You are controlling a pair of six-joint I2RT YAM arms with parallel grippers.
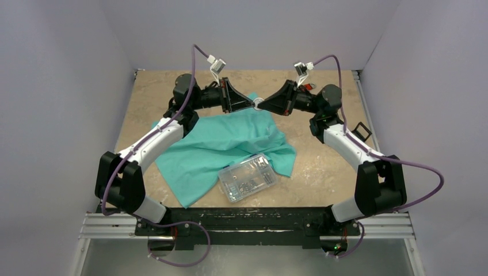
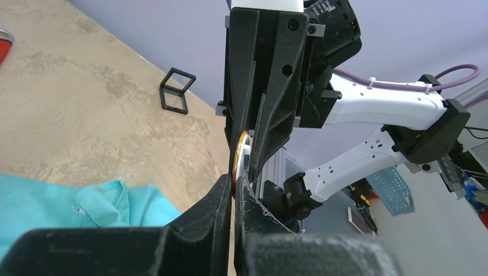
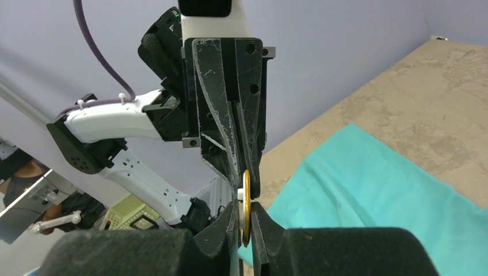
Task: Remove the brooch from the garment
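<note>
Orange-gold and seen edge-on, the brooch [image 3: 246, 208] hangs in the air clear of the fabric, caught between the two grippers, which meet tip to tip. The right gripper [image 3: 246, 215] has its fingers pressed together on the lower rim of the disc. The left gripper [image 3: 244, 175] comes in from the opposite side and is likewise closed onto the upper rim, where a small white fitting sticks out from the brooch's back.

In the left wrist view the same thin gold edge sits in the narrow slit between that arm's own fingertips and the right gripper's fingers.

From above, the meeting point lies over the far edge of the garment [image 1: 224, 144], a teal shirt spread rumpled across the middle of the table [image 1: 322, 164]. A clear plastic box [image 1: 247, 177] of small parts rests on the shirt's near right portion. A small black frame [image 1: 361, 130] stands on the table well off to the right.
</note>
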